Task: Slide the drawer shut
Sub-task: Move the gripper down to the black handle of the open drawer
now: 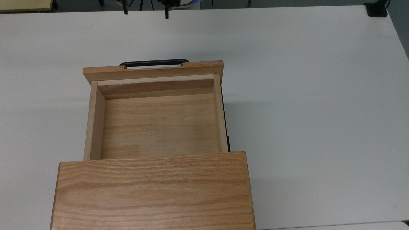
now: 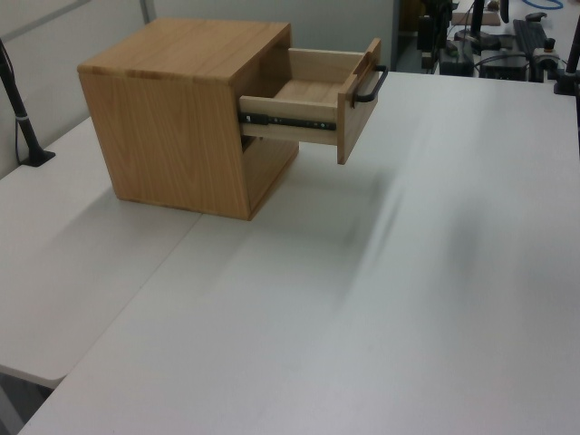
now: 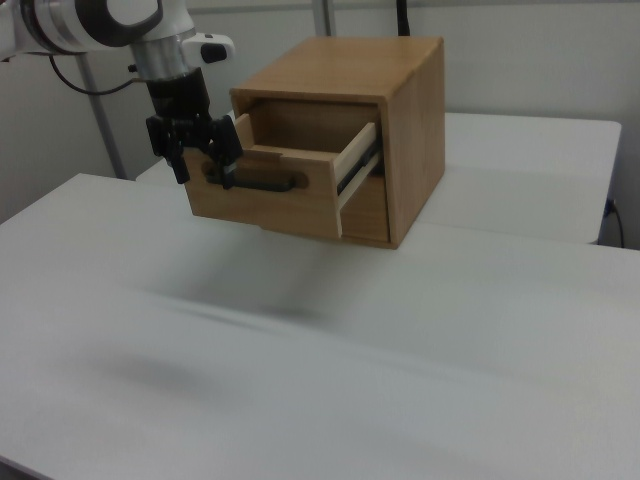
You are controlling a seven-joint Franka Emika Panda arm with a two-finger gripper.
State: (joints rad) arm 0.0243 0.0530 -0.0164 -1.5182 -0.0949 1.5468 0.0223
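Oak drawer [image 1: 156, 123] stood pulled well out of the cabinet [image 1: 153, 191] on the white table [image 1: 319, 95], its black handle [image 3: 262, 184] facing the gripper [image 3: 204, 168], which hung in front of it with fingers spread, holding nothing.

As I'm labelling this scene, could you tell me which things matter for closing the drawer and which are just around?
Job:
drawer, pulled out
black bar handle
oak cabinet
gripper, open

Around:
white table
black stand
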